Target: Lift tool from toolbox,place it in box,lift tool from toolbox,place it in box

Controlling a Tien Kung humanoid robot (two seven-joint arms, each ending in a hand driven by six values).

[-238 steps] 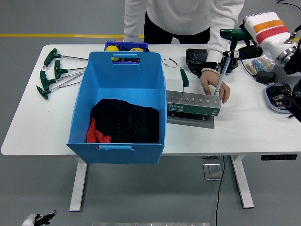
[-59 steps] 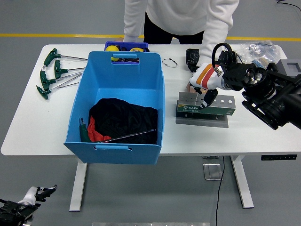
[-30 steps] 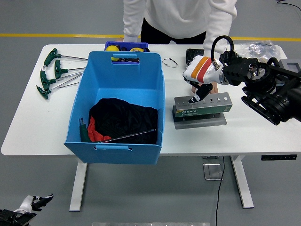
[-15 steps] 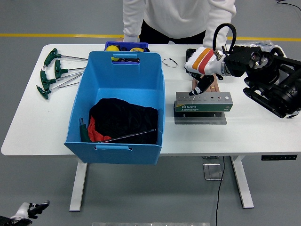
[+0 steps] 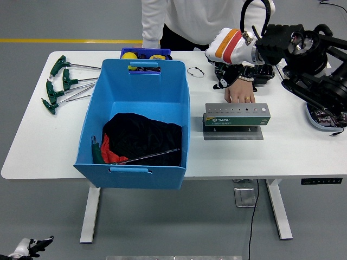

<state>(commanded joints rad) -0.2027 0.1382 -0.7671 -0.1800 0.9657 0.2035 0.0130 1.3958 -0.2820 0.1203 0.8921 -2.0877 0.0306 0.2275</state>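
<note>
My right hand, in a white glove with an orange and red band, hangs above the table behind the toolbox's left end. Its dark fingers are curled on a small tool that they almost wholly hide. The green and grey toolbox lies flat on its plate, with no tool standing in its holes. A person's hand presses on its back edge. The blue box stands to the left and holds a black cloth, something red and a green T-handle tool. My left hand hangs low at the bottom left corner.
Several green T-handle wrenches lie at the table's far left. Behind the blue box sits a small blue bin. A wire loop and a black tray lie behind the toolbox. Small parts lie at the right edge.
My right hand has risen from the toolbox's left end, up and toward the far side. The toolbox still lies flat under the person's hand.
</note>
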